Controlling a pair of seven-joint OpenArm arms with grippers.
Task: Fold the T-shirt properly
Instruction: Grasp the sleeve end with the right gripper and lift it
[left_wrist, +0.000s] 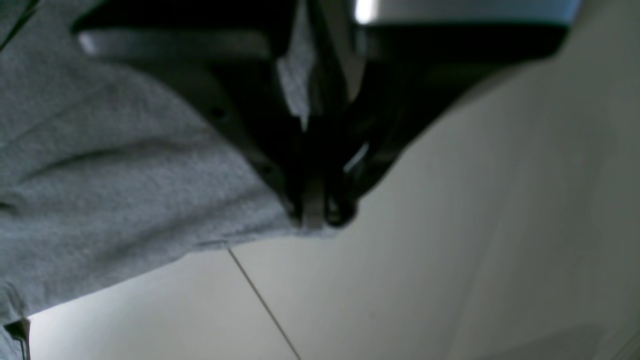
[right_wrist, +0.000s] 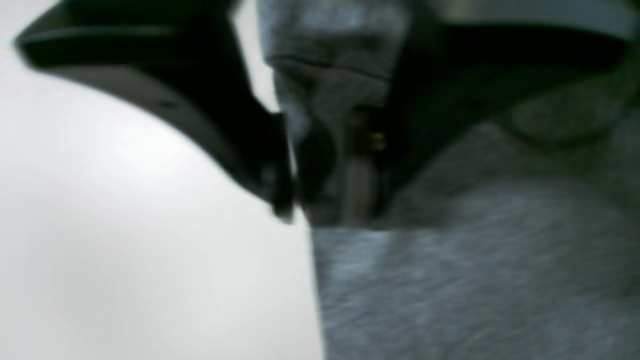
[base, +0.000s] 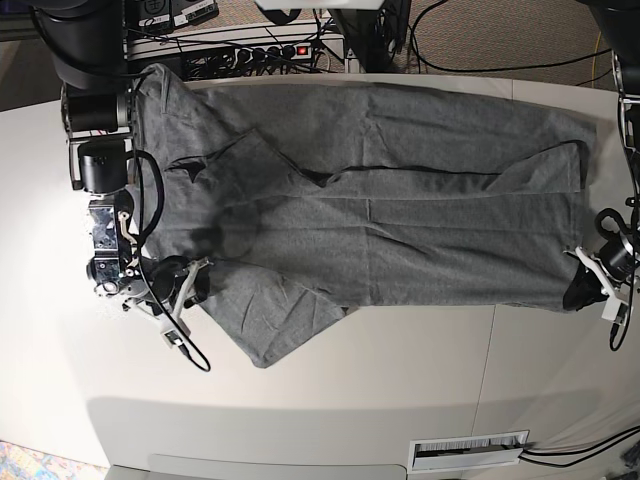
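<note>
The left gripper (left_wrist: 320, 215) pinches the shirt's (base: 380, 220) near right corner, the right gripper (right_wrist: 320, 205) is closing on its near left edge. Spread across the worktop (base: 400, 380), it has one sleeve sticking out nearside.

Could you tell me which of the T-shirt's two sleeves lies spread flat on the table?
The sleeve near the right gripper, a flat flap; the far sleeve lies folded onto the T-shirt.
</note>
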